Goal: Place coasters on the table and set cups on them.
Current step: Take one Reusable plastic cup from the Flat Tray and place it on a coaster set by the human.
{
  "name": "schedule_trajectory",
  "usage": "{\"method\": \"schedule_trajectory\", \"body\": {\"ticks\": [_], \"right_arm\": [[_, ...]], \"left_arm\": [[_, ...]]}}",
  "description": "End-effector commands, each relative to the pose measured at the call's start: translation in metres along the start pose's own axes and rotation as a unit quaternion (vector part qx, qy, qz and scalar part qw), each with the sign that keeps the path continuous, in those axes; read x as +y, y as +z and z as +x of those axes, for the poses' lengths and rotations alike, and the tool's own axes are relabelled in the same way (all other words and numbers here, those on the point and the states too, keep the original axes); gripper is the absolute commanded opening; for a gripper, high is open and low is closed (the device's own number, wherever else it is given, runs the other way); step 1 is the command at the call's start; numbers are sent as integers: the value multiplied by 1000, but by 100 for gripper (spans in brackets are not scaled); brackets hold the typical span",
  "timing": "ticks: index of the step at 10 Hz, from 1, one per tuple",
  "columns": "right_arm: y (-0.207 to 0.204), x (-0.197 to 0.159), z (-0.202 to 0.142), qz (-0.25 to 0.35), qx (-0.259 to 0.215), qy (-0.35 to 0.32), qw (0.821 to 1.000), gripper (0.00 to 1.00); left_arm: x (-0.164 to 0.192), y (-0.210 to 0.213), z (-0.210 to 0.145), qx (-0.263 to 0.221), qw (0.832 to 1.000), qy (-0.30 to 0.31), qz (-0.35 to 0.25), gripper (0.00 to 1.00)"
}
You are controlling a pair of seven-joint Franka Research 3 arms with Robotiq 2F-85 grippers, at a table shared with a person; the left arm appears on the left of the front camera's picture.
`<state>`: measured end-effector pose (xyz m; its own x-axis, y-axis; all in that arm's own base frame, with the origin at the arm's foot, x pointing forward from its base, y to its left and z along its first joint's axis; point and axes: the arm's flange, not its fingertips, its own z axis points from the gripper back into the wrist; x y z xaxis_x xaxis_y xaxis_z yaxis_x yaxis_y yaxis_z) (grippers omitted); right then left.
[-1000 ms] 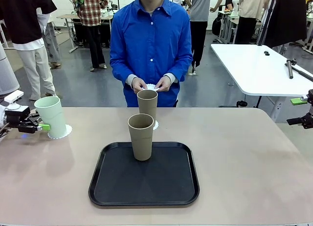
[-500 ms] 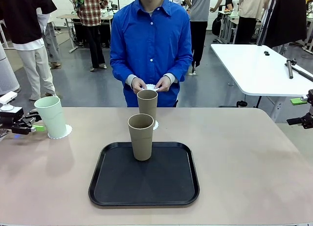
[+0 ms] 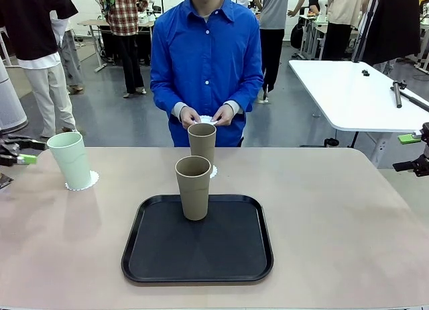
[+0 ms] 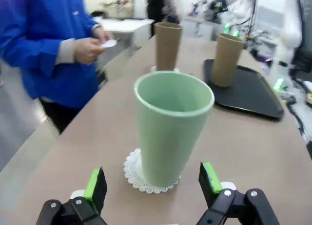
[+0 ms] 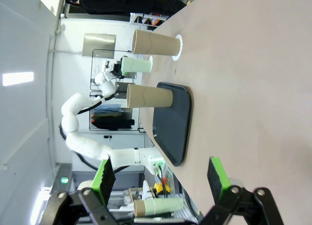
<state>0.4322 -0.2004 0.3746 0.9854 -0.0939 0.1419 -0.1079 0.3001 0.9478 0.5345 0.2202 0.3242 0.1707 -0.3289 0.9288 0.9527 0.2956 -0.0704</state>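
Note:
The pale mint cup [image 3: 69, 160] stands upright on a white coaster [image 3: 83, 183] at the far left of the table [image 3: 335, 223]. My left gripper [image 3: 17, 153] is open, just left of it and clear of it. In the left wrist view the mint cup [image 4: 171, 127] stands beyond the open green pads [image 4: 95, 185]. One tan cup [image 3: 202, 143] rests on a second coaster [image 3: 213, 171] near the person. The other tan cup [image 3: 193, 187] stands on the black tray [image 3: 198, 256]. The person's hands hold a coaster [image 3: 207, 119]. My right gripper [image 3: 410, 152] is open at the right edge.
The black tray lies at the middle front of the table. A white rectangular table [image 3: 348, 95] stands at the back right. Other people stand farther off. In the right wrist view the right gripper [image 5: 161, 174] opens toward bare tabletop, with the tray [image 5: 173, 122] beyond.
My left gripper has drawn back to the left, away from the mint cup, which stays on its coaster. The right arm and the person's hands have not moved.

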Motion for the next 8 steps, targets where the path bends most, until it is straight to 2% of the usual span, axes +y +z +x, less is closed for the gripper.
{"method": "schedule_trajectory", "body": {"ticks": [1,2,3,5,8], "right_arm": [[0,0,0,-3,-2,0,1000,100],[0,0,0,-3,-2,0,1000,100],[0,0,0,-3,-2,0,1000,100],[0,0,0,-3,-2,0,1000,100],[0,0,0,-3,-2,0,1000,100]], "left_arm": [[-42,-1,57,115,992,39,43,100],[-53,-2,76,158,984,61,61,100],[-67,-4,107,226,968,77,77,100],[-90,-10,151,308,941,113,81,100],[-145,-34,218,392,909,133,50,100]]}}
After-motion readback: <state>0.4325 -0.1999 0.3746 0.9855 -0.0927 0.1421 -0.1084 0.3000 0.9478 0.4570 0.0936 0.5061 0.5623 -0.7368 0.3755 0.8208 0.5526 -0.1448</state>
